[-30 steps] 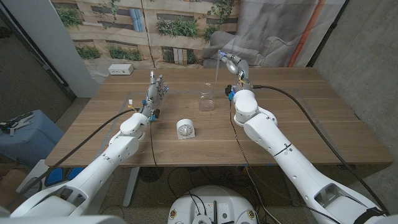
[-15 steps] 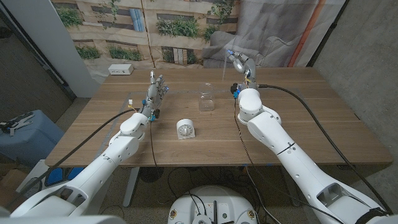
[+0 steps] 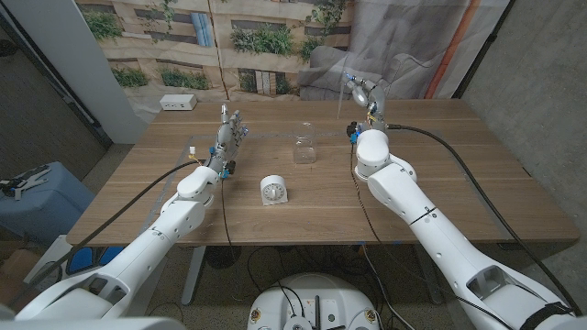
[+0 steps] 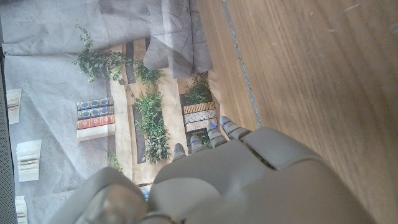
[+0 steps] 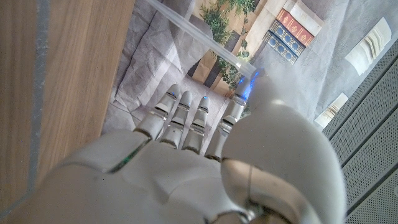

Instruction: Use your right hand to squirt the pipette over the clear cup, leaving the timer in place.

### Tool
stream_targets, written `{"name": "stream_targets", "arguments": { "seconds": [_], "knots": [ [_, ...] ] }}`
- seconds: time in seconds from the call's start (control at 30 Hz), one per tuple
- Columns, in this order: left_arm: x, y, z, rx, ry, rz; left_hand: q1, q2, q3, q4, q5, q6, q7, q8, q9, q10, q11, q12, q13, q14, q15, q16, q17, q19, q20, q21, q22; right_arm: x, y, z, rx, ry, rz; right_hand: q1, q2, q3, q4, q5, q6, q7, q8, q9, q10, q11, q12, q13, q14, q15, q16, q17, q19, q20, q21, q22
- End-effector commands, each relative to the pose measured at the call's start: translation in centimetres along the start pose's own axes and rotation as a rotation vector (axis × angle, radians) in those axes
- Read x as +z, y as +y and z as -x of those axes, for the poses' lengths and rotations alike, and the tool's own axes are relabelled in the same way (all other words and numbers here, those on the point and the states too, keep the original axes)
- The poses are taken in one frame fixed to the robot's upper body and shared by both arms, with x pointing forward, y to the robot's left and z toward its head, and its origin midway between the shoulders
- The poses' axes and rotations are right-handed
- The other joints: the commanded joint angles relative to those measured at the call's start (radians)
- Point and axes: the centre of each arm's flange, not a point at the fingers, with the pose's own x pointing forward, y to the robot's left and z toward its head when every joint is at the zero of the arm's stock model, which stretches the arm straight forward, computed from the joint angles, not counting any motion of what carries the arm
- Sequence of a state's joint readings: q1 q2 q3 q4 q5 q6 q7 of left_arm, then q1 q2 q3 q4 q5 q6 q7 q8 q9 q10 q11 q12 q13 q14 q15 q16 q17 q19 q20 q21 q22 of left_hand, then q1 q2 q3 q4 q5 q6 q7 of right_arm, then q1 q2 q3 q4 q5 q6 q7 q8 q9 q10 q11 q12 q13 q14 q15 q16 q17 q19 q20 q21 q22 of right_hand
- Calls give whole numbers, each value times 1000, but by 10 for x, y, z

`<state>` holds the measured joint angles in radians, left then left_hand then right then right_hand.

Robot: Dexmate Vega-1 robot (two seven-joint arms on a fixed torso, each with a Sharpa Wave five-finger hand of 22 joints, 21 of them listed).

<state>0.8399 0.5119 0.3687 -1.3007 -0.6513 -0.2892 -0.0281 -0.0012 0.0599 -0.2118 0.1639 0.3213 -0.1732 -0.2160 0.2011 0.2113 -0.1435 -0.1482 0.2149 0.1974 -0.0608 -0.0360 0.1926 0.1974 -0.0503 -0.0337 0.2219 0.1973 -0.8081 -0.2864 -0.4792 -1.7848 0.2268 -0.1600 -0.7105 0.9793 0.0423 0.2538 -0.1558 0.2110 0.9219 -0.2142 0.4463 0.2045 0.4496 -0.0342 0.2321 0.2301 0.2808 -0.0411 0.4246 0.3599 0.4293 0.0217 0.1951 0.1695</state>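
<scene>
The right hand (image 3: 360,93), raised above the wooden worktop (image 3: 459,183), grips a thin clear plastic pipette (image 3: 348,84), to the right of the clear glass cup (image 3: 304,148). A small white round timer (image 3: 273,190) stands nearer. The left hand (image 3: 230,131) holds nothing, fingers extended.

- Both arms (image 3: 165,234) wear glossy white rounded shells, jointed in segments.
- A black cable (image 3: 459,160) runs along the outside of each arm toward the wrist.
- The left hand (image 3: 229,136) is grey metal with small blue marks.
- The right hand (image 5: 186,168) has pale grey-white segmented fingers (image 5: 163,112) with blue-lit tips.
- A blue fitting (image 3: 351,131) sits at the right wrist.
</scene>
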Motion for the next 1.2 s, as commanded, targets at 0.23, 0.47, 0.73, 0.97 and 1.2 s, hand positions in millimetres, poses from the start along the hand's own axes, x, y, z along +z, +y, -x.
{"name": "stream_targets", "arguments": {
  "seconds": [0.23, 0.47, 0.73, 0.97, 1.2],
  "knots": [
    [0, -1, 0, 1, 0, 0, -1, 45, -5, 0, 5, -6, -6, 6, 2, -2, -2, 5, 6, -8, -114, 6, 2, -5, -92, 6, 3, -24, -12, -14, -22, -15, 21, 6, 7, 2, -5, 6, 6, -7, -4, 3, -8, -5, -4, 5, 1, -43, -3, 4, -4, -5, 3, 5],
    [0, -1, 0, -6, 1, 0, -1, 45, -5, 0, 5, -5, -6, 6, 2, -3, -1, 4, 6, -8, -114, 6, 2, -6, -91, 6, 3, -36, -18, -20, -26, 0, 32, 6, 6, 1, -5, 6, 5, -7, -5, 3, -11, -3, -5, 5, 1, -45, -3, 5, -3, -4, 4, 4],
    [0, -1, 0, -7, 1, 0, -2, 45, -4, 1, 5, -5, -6, 6, 2, -1, -2, 5, 6, -8, -114, 6, 2, -5, -92, 6, 3, -46, -22, -24, -33, -22, 37, 7, 6, 1, -4, 6, 5, -8, -6, 3, -16, -5, -6, 5, -7, -46, -6, 6, -3, -4, 4, 4],
    [0, -1, 0, -7, 1, 0, -1, 45, -4, 1, 5, -5, -6, 6, 2, -1, -2, 5, 6, -7, -114, 6, 2, -5, -92, 6, 3, -55, -24, -26, -36, -26, 45, 7, 6, 0, -4, 6, 5, -8, -7, 4, -21, -7, -8, 6, -9, -48, -6, 7, -4, -4, 3, 4],
    [0, -1, 0, -7, 1, 0, -1, 45, -4, 0, 5, -5, -6, 6, 2, -2, -1, 5, 6, -7, -115, 6, 2, -5, -91, 6, 2, -64, -24, -25, -38, -25, 54, 8, 7, 0, -4, 6, 4, -8, -8, 4, -25, -9, -9, 6, -12, -48, -7, 8, -5, -7, 3, 4]
  ]
}}
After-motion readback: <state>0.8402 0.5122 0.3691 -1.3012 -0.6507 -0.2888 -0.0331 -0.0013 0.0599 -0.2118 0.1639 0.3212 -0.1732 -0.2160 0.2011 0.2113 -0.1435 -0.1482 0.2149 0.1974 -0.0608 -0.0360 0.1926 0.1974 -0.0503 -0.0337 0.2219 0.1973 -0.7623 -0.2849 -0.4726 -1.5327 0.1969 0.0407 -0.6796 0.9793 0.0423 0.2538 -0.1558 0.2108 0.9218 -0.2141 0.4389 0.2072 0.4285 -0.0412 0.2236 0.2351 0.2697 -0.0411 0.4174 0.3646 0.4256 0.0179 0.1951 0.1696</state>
